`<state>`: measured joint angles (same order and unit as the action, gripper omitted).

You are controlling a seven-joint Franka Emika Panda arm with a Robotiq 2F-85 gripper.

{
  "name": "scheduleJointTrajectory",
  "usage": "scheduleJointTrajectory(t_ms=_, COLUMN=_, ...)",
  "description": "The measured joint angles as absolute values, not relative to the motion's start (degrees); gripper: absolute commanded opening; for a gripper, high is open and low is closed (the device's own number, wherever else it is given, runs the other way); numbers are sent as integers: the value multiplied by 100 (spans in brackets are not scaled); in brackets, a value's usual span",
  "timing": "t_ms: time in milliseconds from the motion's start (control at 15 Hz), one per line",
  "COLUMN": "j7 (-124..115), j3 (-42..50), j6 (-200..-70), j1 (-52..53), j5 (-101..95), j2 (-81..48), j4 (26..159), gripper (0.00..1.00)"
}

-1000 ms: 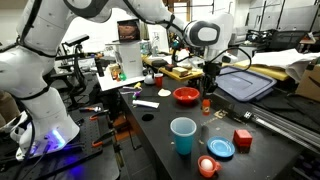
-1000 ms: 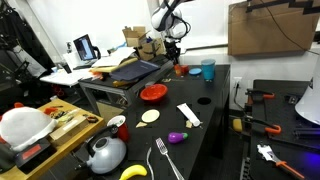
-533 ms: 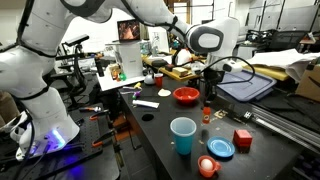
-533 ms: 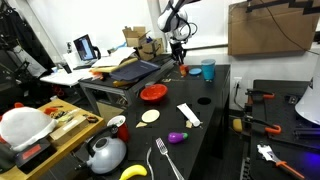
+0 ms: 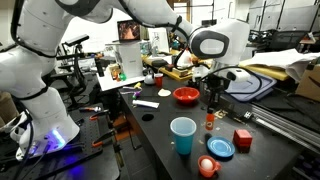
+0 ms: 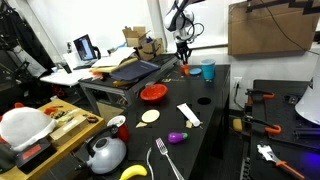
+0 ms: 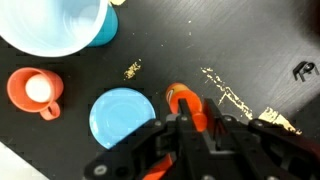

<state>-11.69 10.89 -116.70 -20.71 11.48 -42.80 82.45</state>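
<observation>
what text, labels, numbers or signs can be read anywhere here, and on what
Nothing can be read clearly in any view.
On the black table, a white mark: too blurred to read.
On the laptop screen: too small to read.
On the screen behind the arm: too small to read.
On the orange thing in the gripper: a white mark, too blurred to read.

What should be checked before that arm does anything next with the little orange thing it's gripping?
1. Grip: gripper shut on the orange piece, fingers on both sides in the wrist view: ok.
2. Orange piece lifted off the table: cannot tell.
3. Blue plate not touching the orange piece: ok, though close beside it.
4. Light blue cup upright: ok.
5. Small orange cup apart from the gripper: ok.
</observation>
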Motion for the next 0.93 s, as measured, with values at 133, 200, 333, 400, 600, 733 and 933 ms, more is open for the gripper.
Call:
scheduleJointTrajectory(t_ms=133, j7=-1176, j3=1089, j6=-11769, j1=-2122, j5=1325, j2=-4283, j4=8245, gripper=5)
scheduleJointTrajectory(t_ms=200, j7=-1180, j3=1089, j6=-11837, j1=-2142, j5=1404, j2=-4284, j4=8244, gripper=5)
scheduleJointTrajectory(t_ms=333, j7=-1186, j3=1089, j6=-11946, j1=-2167, j5=1523, j2=-4288, j4=8243, gripper=5)
scheduleJointTrajectory(t_ms=400, j7=-1201, j3=1089, j6=-11988, j1=-2175, j5=1552, j2=-4292, j4=8240, gripper=5)
scheduleJointTrajectory(t_ms=600, j7=-1313, j3=1089, j6=-12079, j1=-2184, j5=1598, j2=-4334, j4=8220, gripper=5)
scheduleJointTrajectory(t_ms=733, j7=-1380, j3=1089, j6=-12096, j1=-2184, j5=1599, j2=-4378, j4=8196, gripper=5)
scheduleJointTrajectory(t_ms=933, j7=-1393, j3=1089, j6=-12115, j1=-2184, j5=1599, j2=-4448, j4=8159, gripper=5)
